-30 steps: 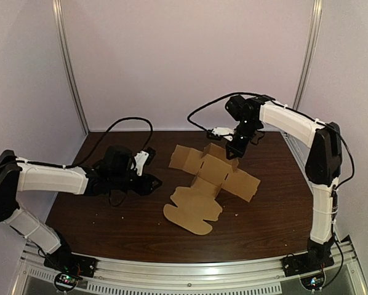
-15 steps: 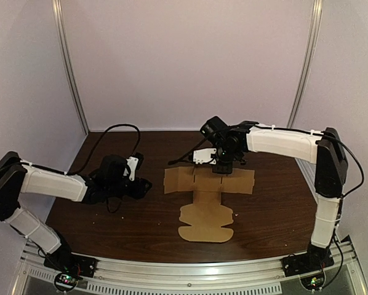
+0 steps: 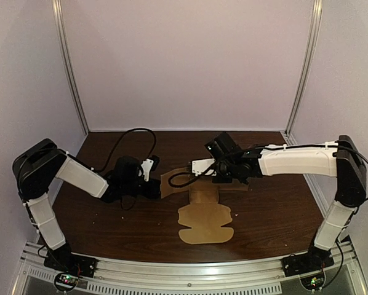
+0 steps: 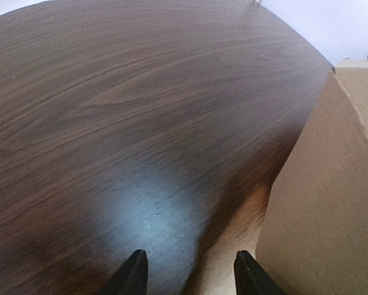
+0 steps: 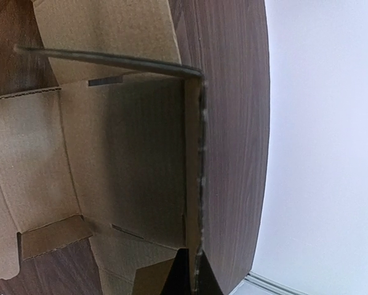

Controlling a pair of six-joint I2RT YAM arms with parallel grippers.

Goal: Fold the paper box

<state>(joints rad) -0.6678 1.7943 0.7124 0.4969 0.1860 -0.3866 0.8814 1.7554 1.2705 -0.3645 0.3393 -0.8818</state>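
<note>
Step in hand: raising the side walls, as I judge it; the paper box (image 3: 204, 198) is partly erected, with no wall locked yet.
Paper box: at the middle of the bench (image 3: 110, 224), with its rounded lid panel (image 3: 205, 224) lying flat toward 6 o'clock.
Right end effector (image 5: 193, 279): clamped on the raised wall (image 5: 200, 153) at the box's 12 o'clock side. The wrist view shows that wall edge-on and standing up from the base panel.
Left end effector (image 4: 190, 273): fingers apart with nothing between them, low over the bench at the box's 9 o'clock. The left flap (image 4: 319, 203) stands lifted just beside its right finger; whether they touch I cannot tell.
Next move: probably the left end effector should close in on the left flap and push or pinch it upright while the right one keeps its wall steady. This calls for a low, level approach so that the fingers do not slide under the card or shove the whole box toward 3 o'clock.
Hidden or unclear: in the top view the right arm covers the box's far half, so the flaps at 12 o'clock cannot be judged from there. The slots and tabs that lock the walls show only in part in the right wrist view. The left wrist view cuts off the flap's lower edge.
</note>
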